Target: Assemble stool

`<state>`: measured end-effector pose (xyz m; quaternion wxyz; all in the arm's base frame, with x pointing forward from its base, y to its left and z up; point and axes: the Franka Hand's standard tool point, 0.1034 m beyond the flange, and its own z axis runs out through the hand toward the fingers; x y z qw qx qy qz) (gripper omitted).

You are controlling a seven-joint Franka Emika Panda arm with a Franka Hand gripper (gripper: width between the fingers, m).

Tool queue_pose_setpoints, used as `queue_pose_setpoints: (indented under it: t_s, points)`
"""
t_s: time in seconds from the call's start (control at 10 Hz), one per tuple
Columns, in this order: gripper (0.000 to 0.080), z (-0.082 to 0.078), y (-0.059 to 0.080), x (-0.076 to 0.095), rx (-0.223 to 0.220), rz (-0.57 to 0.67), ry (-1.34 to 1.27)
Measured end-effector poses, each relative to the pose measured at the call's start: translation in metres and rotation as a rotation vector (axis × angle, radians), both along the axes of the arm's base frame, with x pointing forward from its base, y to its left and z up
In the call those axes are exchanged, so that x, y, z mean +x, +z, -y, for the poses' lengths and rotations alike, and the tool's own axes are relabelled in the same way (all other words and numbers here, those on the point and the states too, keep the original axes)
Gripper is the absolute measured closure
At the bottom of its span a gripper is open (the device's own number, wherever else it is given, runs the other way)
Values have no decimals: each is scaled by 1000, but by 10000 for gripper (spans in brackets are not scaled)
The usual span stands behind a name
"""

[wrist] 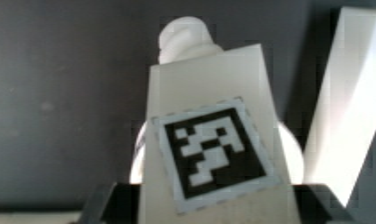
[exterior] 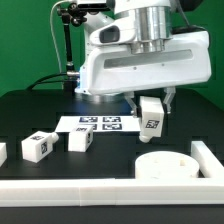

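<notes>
Leg [exterior: 152, 115] hangs tilted, clamped in the hand [exterior: 151, 101].

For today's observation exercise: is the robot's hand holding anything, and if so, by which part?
The hand holds a white stool leg, pinched by its two sides at the wide, tagged end; the peg at the other end is free.

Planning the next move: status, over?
Tool shut on one leg, held above the table. Seat lies lower, toward exterior view's right. Three loose legs away on exterior view's left.
</notes>
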<state>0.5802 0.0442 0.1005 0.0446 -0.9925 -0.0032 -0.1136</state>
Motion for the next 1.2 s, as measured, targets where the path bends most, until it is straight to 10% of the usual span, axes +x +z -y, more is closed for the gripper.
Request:
queue_pose_setpoints:
  t_s: [1.2]
  points:
    - [472, -19, 6, 37, -10, 170, 15]
